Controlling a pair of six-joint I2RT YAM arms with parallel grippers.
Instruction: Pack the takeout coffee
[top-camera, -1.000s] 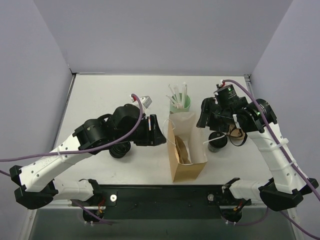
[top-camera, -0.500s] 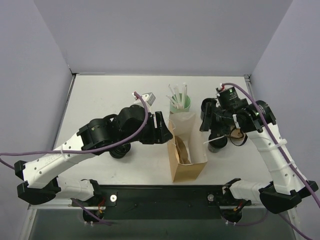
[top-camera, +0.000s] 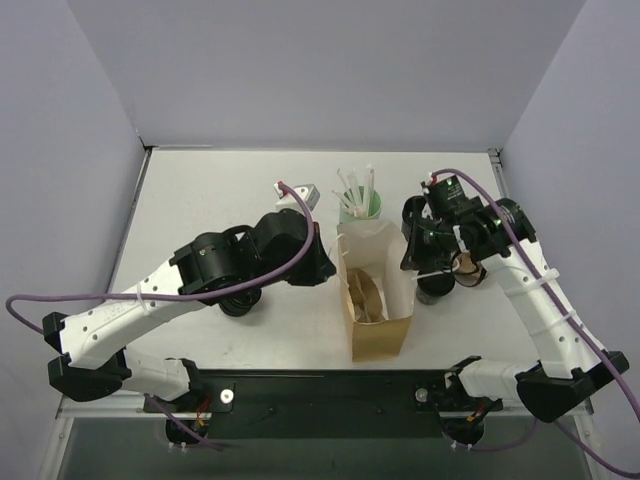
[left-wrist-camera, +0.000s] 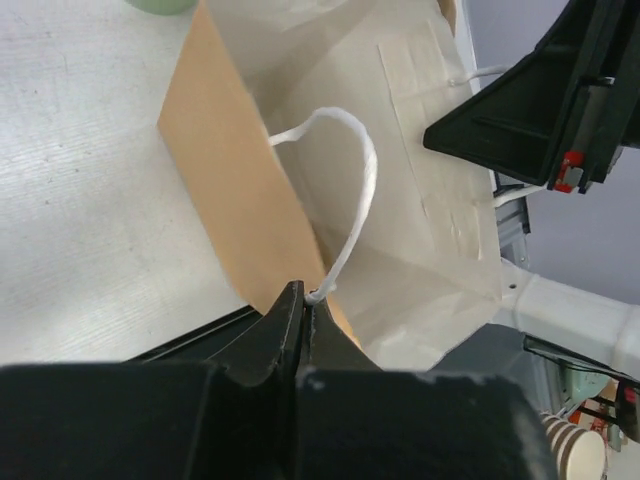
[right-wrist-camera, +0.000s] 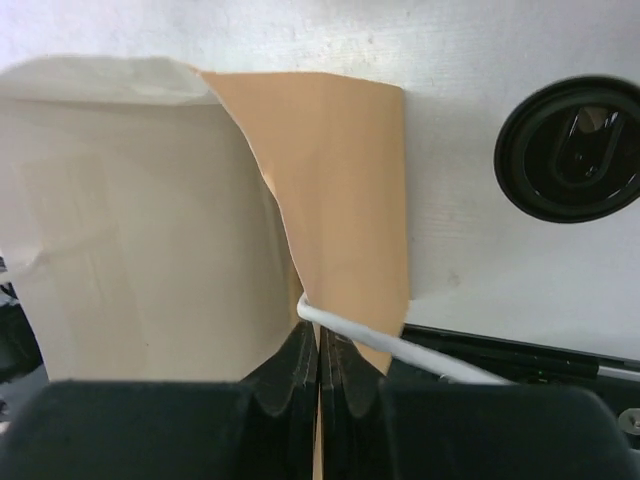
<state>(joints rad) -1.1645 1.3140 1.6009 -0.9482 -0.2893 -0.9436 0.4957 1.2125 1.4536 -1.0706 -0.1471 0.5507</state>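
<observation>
**Bench** (top-camera: 200, 200): white top filling the middle of the overhead view; its near edge is covered by a black rail.

**Left arm** (top-camera: 150, 295): white and black, running from lower left to centre. It covers most of a black ringed stack (top-camera: 240, 303), so only part of that stack's rim shows.

**Right arm** (top-camera: 530, 300): climbs the right side, then bends back toward centre.

**Paper bag** (top-camera: 378, 335): brown, upright, mouth open, at centre. The brown shape inside is too dim to identify.

**Left hand** (left-wrist-camera: 303, 295): fingers pressed together, clamped on the bag's white cord handle (left-wrist-camera: 360, 190) at its left rim.

**Right hand** (right-wrist-camera: 318, 335): fingers together on the bag's right rim, with a cord running out toward lower right. Paper is also pinched.

**Takeout coffee** (top-camera: 435, 288): stands on the bench just right of the bag and outside it, half hidden under the right arm. The right wrist view shows only its round lid, at upper right, reaching the frame edge.

**Green cup** (top-camera: 362, 212): behind the bag at upper centre, holding white straws (top-camera: 350, 185); its base is hidden.
</observation>
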